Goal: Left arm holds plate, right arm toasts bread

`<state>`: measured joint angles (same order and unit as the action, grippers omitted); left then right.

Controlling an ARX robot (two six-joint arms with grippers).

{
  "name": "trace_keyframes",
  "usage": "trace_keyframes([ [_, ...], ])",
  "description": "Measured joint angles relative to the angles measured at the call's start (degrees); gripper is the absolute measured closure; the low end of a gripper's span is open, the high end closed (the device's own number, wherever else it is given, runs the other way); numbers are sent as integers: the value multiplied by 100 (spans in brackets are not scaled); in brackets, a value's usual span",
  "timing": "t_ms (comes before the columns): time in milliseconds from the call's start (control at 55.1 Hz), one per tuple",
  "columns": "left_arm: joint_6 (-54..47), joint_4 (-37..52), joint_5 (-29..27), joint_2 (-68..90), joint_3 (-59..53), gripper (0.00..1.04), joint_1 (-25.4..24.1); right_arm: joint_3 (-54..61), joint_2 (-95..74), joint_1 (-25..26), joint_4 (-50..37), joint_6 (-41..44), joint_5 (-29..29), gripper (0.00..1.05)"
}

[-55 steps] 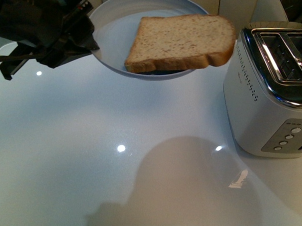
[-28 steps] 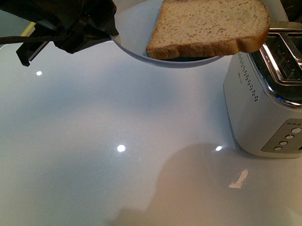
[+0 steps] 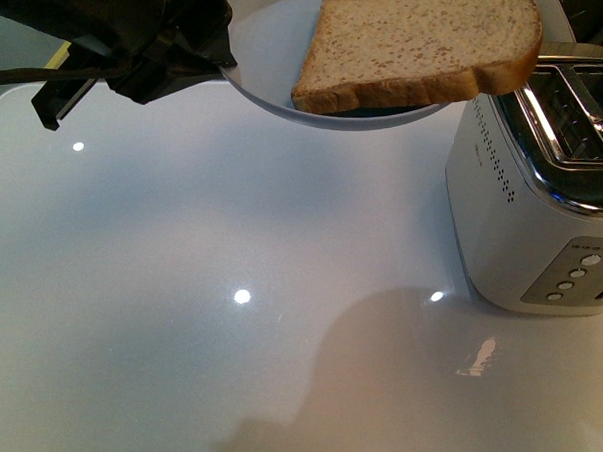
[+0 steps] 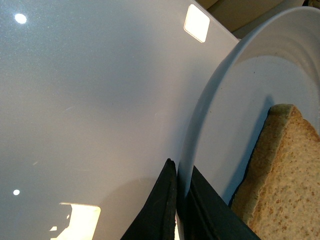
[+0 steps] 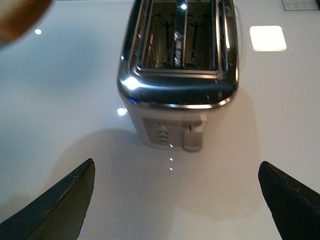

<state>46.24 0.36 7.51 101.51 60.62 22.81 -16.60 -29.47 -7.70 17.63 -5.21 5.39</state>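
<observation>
Plate risen slightly, left end effector pinching rim; bread overhangs toaster edge; right end effector wide.

No text, brand, number or sign can be read anywhere. The marks by the buttons on the toaster are too small to be made out.

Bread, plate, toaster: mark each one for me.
bread (image 3: 419, 41), front view, centre of its top face.
plate (image 3: 272, 52), front view, bare inner surface left of the bread.
toaster (image 3: 501, 212), front view, white side wall.
</observation>
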Motion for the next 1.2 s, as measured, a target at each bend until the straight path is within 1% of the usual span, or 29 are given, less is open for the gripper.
trace_keyframes([
  [109, -2, 0, -2, 0, 0, 102, 2, -330, -758, -232, -564, -487, -72, 9],
  [218, 4, 0, -2, -2, 0, 102, 2, -680, -1600, -463, -1141, -1023, -297, 9],
  [290, 4, 0, -2, -2, 0, 102, 2, -909, -2210, -568, -1554, -1384, -564, 9],
  [345, 7, 0, -2, -2, 0, 102, 2, -1165, -2935, -619, -2072, -1805, -929, 9],
  [454, 9, 0, 0, -4, 0, 102, 2, -1657, -4225, -645, -2855, -2446, -1032, 9],
  [653, 9, 0, -2, -4, 0, 102, 2, -2022, -5235, -813, -3195, -2903, -1019, 9],
  [798, 9, 0, -4, -4, 0, 102, 0, -2135, -5425, -901, -3407, -3174, -1038, 9],
  [1053, 9, 0, -2, -4, 0, 102, 2, -2267, -5613, -1080, -3438, -3348, -988, 9],
  [1125, 11, 0, -4, -4, 0, 102, 2, -2271, -5628, -1113, -3445, -3368, -962, 18],
  [1143, 11, 0, -4, -4, 0, 102, 2, -2277, -5628, -1128, -3453, -3373, -946, 23],
  [1198, 9, 0, -2, -4, 0, 102, 2, -2302, -5628, -1158, -3456, -3370, -922, 34],
])
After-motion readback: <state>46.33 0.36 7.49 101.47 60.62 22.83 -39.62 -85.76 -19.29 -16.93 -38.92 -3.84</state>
